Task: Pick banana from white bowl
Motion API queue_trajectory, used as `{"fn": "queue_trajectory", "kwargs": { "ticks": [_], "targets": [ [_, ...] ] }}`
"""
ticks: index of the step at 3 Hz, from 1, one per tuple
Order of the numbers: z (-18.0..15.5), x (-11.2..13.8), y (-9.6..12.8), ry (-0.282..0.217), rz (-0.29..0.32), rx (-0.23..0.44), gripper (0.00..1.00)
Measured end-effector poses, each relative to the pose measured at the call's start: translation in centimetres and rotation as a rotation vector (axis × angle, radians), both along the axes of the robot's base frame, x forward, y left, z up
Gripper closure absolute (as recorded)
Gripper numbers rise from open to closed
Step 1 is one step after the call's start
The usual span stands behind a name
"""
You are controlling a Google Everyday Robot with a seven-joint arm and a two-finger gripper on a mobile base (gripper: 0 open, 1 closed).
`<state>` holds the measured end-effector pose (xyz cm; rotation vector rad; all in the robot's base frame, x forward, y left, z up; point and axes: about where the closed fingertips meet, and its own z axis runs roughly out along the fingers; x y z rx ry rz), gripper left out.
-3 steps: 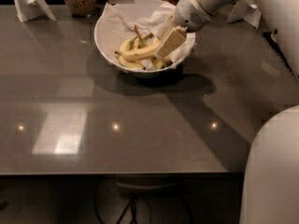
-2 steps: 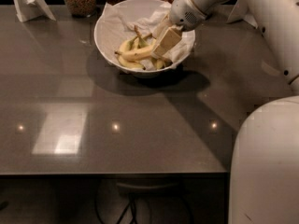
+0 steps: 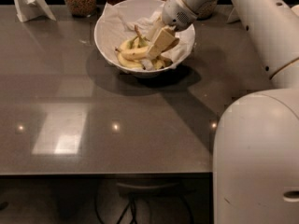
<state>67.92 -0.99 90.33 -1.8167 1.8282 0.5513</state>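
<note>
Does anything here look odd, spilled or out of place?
Nothing spilled or broken. The gripper sits inside the white bowl, against the bananas; the bowl's crumpled paper lining hangs over its right rim.

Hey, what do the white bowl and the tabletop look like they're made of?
The white bowl looks like glazed ceramic, smooth and opaque, though plastic is possible. The tabletop seems to be polished stone or laminate, grey-brown with sharp light reflections. The pincer is down inside the bowl at the banana.
</note>
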Motion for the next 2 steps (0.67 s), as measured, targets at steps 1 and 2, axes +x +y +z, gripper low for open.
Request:
{"fn": "queue_trajectory", "kwargs": {
  "ticks": [1,2],
  "targets": [
    [-0.7,-0.5,0.3,0.025,0.013,-0.007,0.45],
    [-1.1,-1.5,-0.2,0.049,0.007,-0.008,0.5]
  ]
}}
